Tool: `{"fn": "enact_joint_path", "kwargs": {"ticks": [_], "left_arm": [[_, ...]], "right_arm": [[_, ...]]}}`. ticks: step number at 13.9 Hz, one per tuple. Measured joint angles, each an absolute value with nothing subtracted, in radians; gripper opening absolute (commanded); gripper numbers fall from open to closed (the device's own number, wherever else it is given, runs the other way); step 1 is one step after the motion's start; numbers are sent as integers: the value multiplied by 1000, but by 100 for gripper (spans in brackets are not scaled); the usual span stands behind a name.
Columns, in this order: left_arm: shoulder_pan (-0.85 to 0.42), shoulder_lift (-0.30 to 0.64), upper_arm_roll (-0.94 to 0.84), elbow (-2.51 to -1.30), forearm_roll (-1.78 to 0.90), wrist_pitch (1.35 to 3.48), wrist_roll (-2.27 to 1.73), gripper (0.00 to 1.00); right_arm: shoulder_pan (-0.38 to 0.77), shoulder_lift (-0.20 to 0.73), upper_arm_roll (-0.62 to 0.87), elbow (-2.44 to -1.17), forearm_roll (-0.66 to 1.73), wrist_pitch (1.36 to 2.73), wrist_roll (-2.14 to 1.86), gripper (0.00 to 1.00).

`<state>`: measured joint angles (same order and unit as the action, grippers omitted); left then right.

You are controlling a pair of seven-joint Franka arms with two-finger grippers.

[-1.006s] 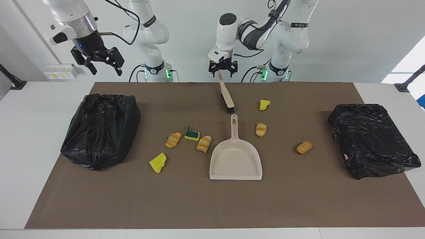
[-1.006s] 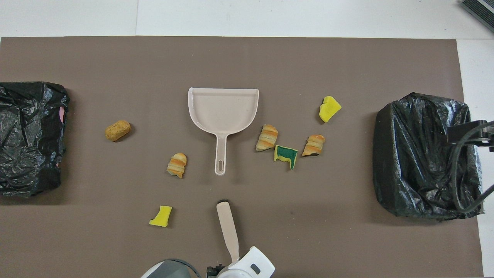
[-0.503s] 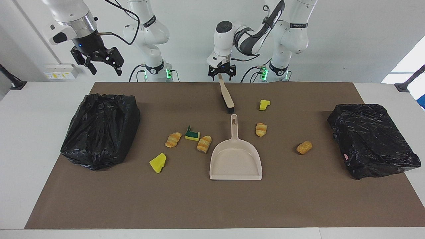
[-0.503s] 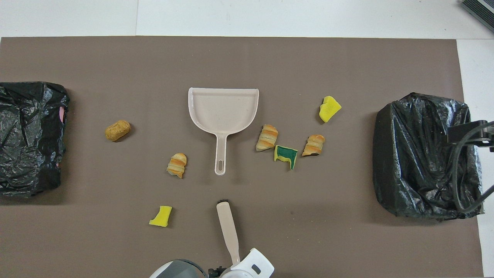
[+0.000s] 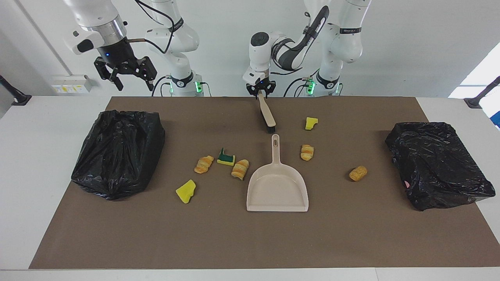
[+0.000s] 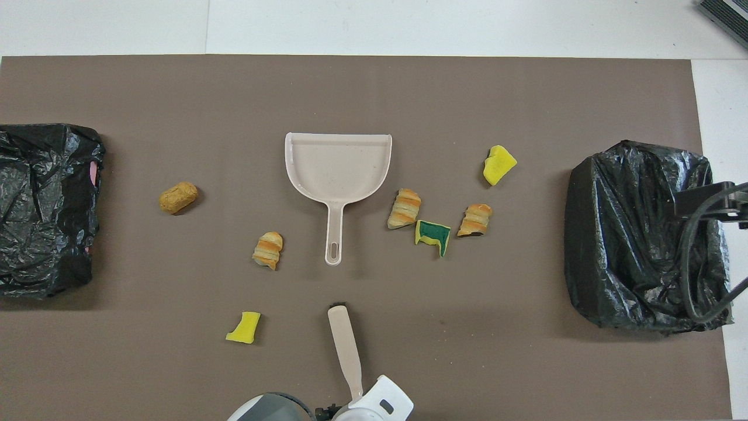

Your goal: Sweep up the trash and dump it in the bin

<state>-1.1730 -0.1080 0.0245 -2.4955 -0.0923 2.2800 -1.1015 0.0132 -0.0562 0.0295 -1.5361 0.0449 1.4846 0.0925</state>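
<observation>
Several trash bits lie on the brown mat around the beige dustpan (image 5: 277, 187): yellow sponge chunks (image 5: 311, 123) (image 5: 186, 191), a green-yellow sponge (image 5: 226, 158), striped croissant pieces (image 5: 307, 152) (image 5: 240, 169) (image 5: 204, 164) and a tan bread bit (image 5: 358, 173). The beige brush (image 5: 267, 113) lies on the mat between the dustpan's handle and the robots, bristles toward the dustpan. My left gripper (image 5: 259, 89) is down at the brush's handle end, its fingers drawn in on it. My right gripper (image 5: 125, 74) hangs open and empty, high over the bin (image 5: 117, 152) at the right arm's end.
A second black-bagged bin (image 5: 437, 164) stands at the left arm's end of the mat. In the overhead view the dustpan (image 6: 338, 164) opens away from the robots, and the brush (image 6: 345, 345) lies nearer to them.
My left gripper has come down onto the brush handle and its fingers have narrowed. My right gripper has shifted a little toward the table's middle. Trash, dustpan and brush have not moved.
</observation>
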Motion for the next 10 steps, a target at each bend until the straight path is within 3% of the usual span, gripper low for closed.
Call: {"fn": "enact_joint_path", "kwargs": {"ticks": [6,8,10], "left_arm": [[-1173,-106,27,-2487,-93,2280,-1111,47],[-1173,-107,27,-2477,-93,2280,-1112,26],[-1173,-108,27,-2473,-93,2278,-1114,10]], "right_arm": [[38,-24,32,-1540,52,1554,122,100],[38,-20,32,-1547,53,1570,126,100],[38,-16,32,-1551,53,1575,126,100]]}}
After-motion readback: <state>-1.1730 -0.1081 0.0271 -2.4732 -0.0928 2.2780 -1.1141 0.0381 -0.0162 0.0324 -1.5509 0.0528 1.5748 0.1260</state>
